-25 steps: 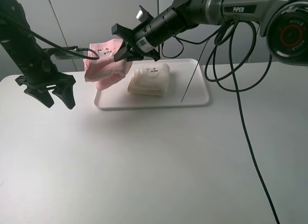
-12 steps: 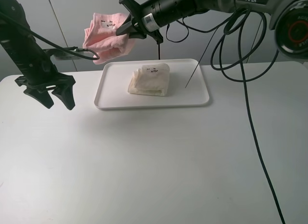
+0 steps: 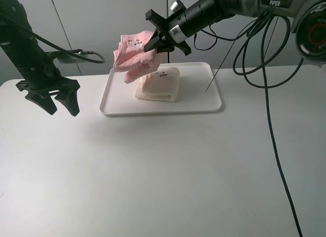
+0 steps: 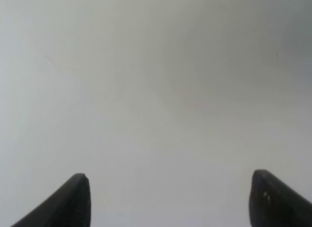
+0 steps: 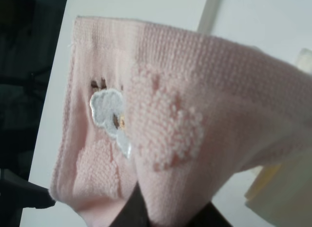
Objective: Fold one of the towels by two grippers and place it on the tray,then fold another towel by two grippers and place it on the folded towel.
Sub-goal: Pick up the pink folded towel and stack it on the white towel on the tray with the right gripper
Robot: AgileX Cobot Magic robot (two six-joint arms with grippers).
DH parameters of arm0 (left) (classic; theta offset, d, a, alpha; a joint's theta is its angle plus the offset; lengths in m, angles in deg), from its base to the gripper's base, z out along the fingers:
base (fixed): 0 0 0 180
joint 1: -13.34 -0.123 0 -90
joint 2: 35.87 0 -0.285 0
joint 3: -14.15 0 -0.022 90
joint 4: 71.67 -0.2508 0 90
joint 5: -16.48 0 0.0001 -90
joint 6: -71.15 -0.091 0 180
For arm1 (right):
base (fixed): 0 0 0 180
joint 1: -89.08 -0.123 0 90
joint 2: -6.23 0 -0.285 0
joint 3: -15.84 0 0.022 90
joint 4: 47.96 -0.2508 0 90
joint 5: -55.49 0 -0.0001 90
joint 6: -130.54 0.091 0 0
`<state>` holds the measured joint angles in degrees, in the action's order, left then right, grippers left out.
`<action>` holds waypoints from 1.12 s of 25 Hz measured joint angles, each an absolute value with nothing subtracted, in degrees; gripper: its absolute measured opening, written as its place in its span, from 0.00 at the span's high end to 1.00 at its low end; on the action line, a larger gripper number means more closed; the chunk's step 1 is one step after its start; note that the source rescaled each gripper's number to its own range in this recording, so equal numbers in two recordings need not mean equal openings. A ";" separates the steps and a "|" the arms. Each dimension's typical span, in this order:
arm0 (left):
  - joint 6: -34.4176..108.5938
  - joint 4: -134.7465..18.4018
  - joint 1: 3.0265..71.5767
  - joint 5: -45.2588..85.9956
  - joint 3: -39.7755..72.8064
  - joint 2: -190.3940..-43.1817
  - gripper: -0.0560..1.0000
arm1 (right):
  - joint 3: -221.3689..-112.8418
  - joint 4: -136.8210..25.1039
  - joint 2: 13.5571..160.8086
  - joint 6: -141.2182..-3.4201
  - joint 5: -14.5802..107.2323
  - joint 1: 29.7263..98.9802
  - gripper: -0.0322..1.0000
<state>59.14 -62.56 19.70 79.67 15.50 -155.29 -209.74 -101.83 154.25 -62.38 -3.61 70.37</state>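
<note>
Pink towel [image 3: 133, 57], pinched between the right gripper's [image 3: 154, 45] closed jaws, hangs over the tray's [image 3: 196, 106] left end beside the folded cream towel [image 3: 159, 84], and could land askew, while the left gripper [image 3: 52, 100] idles spread.

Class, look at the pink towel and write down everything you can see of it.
The pink towel is pale pink terry cloth with raised looped patches and a small white embroidered patch with dark marks. It is folded into a bunched bundle, pinched at one edge by the shut jaws of the right gripper. It hangs in the air above the left part of the tray, beside and slightly above the folded cream towel. Only the gripper is seen touching it.
</note>
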 joint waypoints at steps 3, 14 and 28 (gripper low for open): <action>59.14 -62.56 19.70 79.67 15.50 -155.29 0.14 | -209.74 -101.83 155.95 -62.37 -3.48 70.46 0.89; 59.14 -62.56 19.70 79.87 15.50 -155.29 0.14 | -209.86 -94.45 159.24 -61.96 0.87 70.58 0.89; 59.14 -62.45 19.70 80.96 15.50 -155.29 0.14 | -209.86 -88.21 159.03 -62.91 1.12 70.58 0.07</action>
<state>59.14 -62.45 19.70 80.96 15.50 -155.29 -209.86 -88.21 159.03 -62.91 1.12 70.58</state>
